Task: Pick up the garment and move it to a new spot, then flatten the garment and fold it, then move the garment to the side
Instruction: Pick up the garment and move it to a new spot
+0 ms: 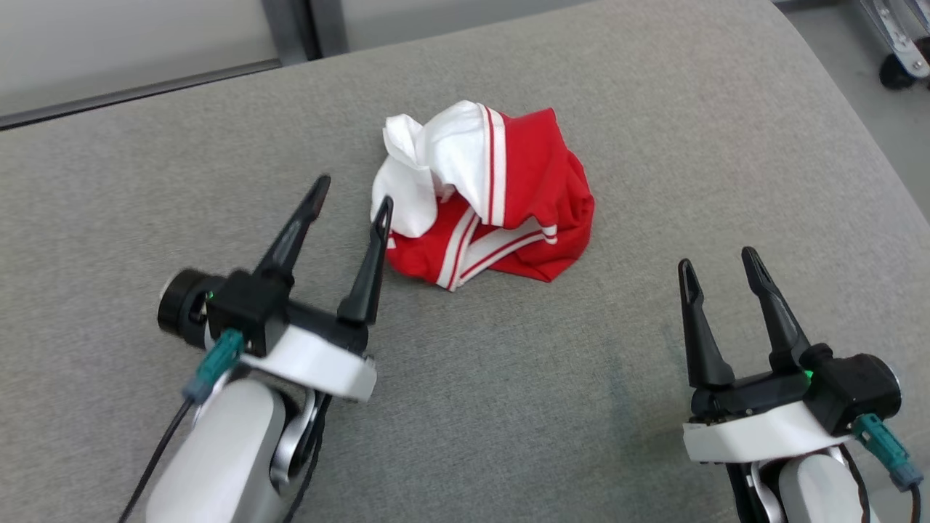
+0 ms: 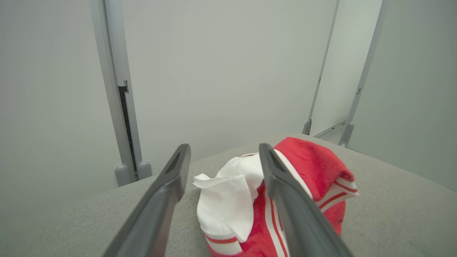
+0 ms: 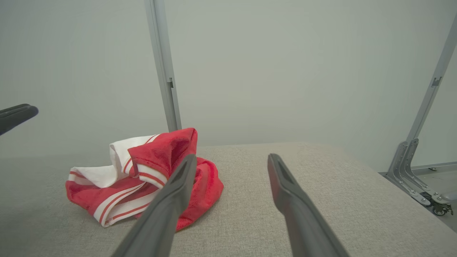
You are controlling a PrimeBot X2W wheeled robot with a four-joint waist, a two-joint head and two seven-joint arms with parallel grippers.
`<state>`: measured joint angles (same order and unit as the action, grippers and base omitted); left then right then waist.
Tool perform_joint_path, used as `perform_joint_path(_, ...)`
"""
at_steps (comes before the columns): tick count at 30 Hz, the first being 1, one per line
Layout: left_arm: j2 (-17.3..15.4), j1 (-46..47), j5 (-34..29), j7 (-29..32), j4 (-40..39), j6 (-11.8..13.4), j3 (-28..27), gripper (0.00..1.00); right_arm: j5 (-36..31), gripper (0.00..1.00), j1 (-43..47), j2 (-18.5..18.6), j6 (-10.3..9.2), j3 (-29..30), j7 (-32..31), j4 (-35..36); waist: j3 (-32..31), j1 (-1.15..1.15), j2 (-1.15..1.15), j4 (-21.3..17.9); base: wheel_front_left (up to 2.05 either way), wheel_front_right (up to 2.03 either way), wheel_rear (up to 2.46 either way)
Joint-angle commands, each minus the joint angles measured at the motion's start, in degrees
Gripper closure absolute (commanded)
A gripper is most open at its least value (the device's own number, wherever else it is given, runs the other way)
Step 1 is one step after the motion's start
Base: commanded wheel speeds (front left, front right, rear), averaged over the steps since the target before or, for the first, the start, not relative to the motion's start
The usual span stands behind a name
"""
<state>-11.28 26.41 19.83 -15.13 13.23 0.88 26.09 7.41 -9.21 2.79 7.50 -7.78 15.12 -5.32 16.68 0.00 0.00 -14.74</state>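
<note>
The crumpled red and white fabric garment [image 1: 501, 196] lies in a heap at the upper centre of the head view, on the grey woven padded surface [image 1: 182, 167]. The heap is almost as wide as it is tall, so a clear long axis cannot be told. Its white part is turned to the left of the frame and its red part to the right. Bands of red and white stripes run slanting along its lower edge and also up across its middle.

The left gripper [image 1: 354, 195] is at the lower left of the frame, its two dark fingers spread wide with nothing between them. The tip of one finger stands just at the white edge of the garment; I cannot tell if it touches. In the left wrist view the garment [image 2: 228, 203] shows between the two fingers and behind one of them.

The right gripper [image 1: 717, 261] is at the lower right, also spread and empty, well apart from the garment.

The surface has a rounded far edge. Behind it are pale grey wall panels [image 3: 285, 71] with a thin metal post [image 3: 162, 64]. A black castor wheel [image 1: 897, 73] is at the upper right corner.
</note>
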Motion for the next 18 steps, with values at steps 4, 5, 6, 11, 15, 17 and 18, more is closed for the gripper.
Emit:
perform_joint_path(4, 2.74, -12.52, -6.26, 0.00, -8.08, -0.35, -7.23, 0.00, -1.08, 0.00, 3.16, 0.19, -0.02, -0.15, 0.06, -0.93, -7.95, 0.00, 0.00, 7.51, 0.00, 0.00, 0.00)
perform_joint_path(5, 3.73, -15.19, -6.73, -0.01, -9.30, -0.89, -8.61, 0.00, -1.42, 0.00, 3.87, 0.17, -0.03, -0.22, 0.06, -1.11, -8.97, 0.00, 0.00, 8.37, 0.00, 0.00, 0.00)
perform_joint_path(6, 4.67, -17.67, -7.08, 0.00, -10.75, -1.76, -9.98, 0.00, -1.68, 0.00, 4.57, 0.18, -0.03, -0.44, 0.06, -1.28, -9.93, 0.00, 0.00, 9.14, 0.00, 0.00, 0.00)
perform_joint_path(11, 7.00, -25.72, -9.23, -0.01, -14.01, -4.31, -14.82, 0.00, -3.04, 0.00, 7.39, 0.18, -0.02, -1.04, 0.06, -2.39, -13.91, 0.00, 0.00, 11.60, 0.00, 0.00, 0.00)
perform_joint_path(15, 8.02, -31.31, -11.67, -0.01, -14.31, -4.04, -17.81, 0.00, -3.46, 0.00, 9.52, 0.20, -0.03, -1.07, 0.06, -2.78, -16.32, 0.00, 0.00, 12.76, 0.00, 0.00, 0.00)
perform_joint_path(17, 8.17, -33.47, -12.70, -0.01, -14.20, -3.25, -18.58, 0.00, -3.58, 0.00, 10.64, 0.18, -0.02, -0.79, 0.06, -2.78, -17.39, 0.00, 0.00, 13.19, 0.00, 0.00, 0.00)
perform_joint_path(18, 8.25, -34.29, -13.18, -0.01, -14.26, -2.55, -18.98, 0.00, -3.66, 0.00, 11.18, 0.17, -0.03, -0.63, 0.06, -2.73, -17.84, 0.00, 0.00, 13.39, 0.00, 0.00, 0.00)
